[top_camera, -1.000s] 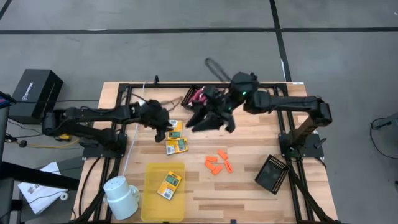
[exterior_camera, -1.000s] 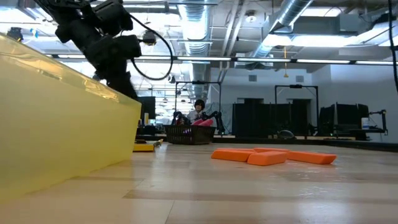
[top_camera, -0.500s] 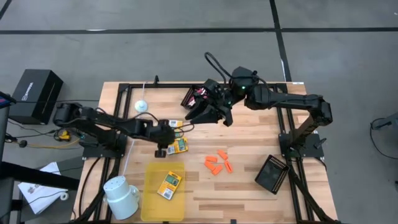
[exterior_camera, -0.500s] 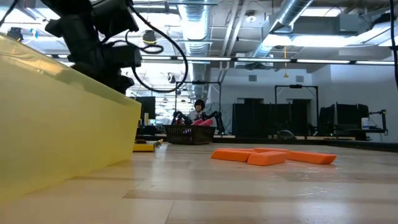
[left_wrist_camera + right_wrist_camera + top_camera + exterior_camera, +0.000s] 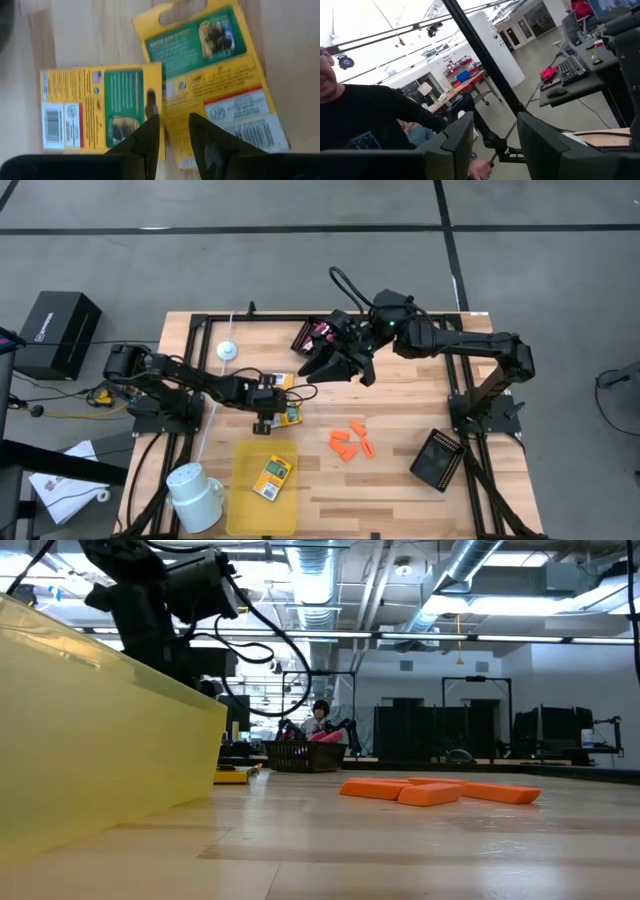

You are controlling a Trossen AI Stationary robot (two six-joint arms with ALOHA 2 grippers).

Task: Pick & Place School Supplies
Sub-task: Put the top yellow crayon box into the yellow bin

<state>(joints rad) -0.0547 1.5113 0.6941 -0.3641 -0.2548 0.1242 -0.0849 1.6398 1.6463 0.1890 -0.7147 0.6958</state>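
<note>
**benchwatcher:** What do the supplies look like from where you are?

**me:** Flat cardboard packets, glossy yellow with green panels. One packet [image 5: 100, 107] is squarish and shows a barcode and small print. The other packet [image 5: 220, 85] is longer, with a hang-slot cut in its top, and lies tilted just beside the first. Both are flat on the pale wood-plank counter [image 5: 400, 500]. My left fingers [image 5: 150, 137] hang right over their seam, parted by a narrow gap with nothing pinched between them.

**benchwatcher:** And the rest?

**me:** A third packet [image 5: 270, 475] lies inside the see-through yellow plastic tray [image 5: 245, 510] at the near edge. The stubby orange pieces [image 5: 348, 443] are matte little wedges in a loose cluster mid-counter, well apart from the tray. My right fingers [image 5: 465, 130] are smooth dark plastic, spread and empty, lifted off the counter near the far edge and pointing out into the room.
</note>
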